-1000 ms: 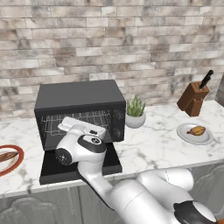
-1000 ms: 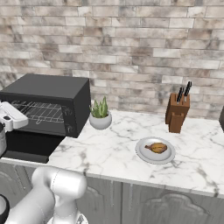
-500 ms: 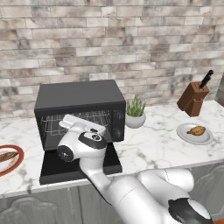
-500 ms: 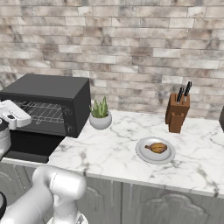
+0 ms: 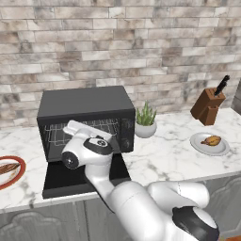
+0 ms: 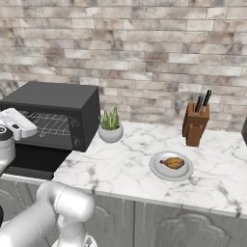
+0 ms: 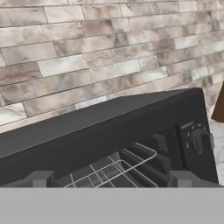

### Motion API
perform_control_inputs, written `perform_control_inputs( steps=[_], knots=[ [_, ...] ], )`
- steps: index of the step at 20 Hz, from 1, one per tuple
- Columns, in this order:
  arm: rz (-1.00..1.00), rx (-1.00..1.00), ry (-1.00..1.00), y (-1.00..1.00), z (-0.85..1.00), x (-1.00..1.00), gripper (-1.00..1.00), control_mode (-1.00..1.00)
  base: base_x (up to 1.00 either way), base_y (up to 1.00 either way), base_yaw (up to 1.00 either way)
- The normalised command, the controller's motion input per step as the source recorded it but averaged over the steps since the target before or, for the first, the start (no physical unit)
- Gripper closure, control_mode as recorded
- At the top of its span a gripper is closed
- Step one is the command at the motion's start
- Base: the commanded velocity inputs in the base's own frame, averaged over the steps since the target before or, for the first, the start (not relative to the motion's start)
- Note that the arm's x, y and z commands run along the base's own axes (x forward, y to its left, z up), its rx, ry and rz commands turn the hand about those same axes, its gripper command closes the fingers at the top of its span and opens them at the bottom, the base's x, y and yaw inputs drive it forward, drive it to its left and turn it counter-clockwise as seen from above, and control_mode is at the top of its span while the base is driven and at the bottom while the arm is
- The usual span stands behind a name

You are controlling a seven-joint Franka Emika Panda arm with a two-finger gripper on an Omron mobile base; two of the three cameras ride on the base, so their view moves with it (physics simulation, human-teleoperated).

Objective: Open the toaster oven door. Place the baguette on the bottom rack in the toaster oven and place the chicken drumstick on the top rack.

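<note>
Toaster oven door (image 5: 84,176) lying open, flat on bench. Gripper (image 5: 75,129) hanging released, empty, before oven mouth. Baguette (image 5: 7,168) lying on plate (image 5: 15,176), bench's left edge; likely stiff, light, gripping mid-length.

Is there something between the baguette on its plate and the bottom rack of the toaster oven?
Nothing fixed: the toaster oven door lies open and the bottom rack is exposed. The robot's own arm and tool stand before the opening, right of the baguette.

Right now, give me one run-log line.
door: open flat | gripper: open, empty, facing oven | baguette: left plate | drumstick: right plate
</note>
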Motion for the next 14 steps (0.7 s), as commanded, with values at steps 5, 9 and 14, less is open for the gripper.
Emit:
perform_control_inputs(
  steps=[5, 9, 14],
  knots=[
    [0.0, 0.03, 0.0, 0.1, -0.13, 0.12, -1.0, -1.0, 0.0, 0.0, 0.0],
    [0.0, 0.03, 0.0, 0.11, -0.17, 0.05, -1.0, -1.0, 0.0, 0.0, 0.0],
    [0.0, 0.04, 0.0, 0.08, -0.15, 0.04, -1.0, -1.0, 0.0, 0.0, 0.0]
  ],
)
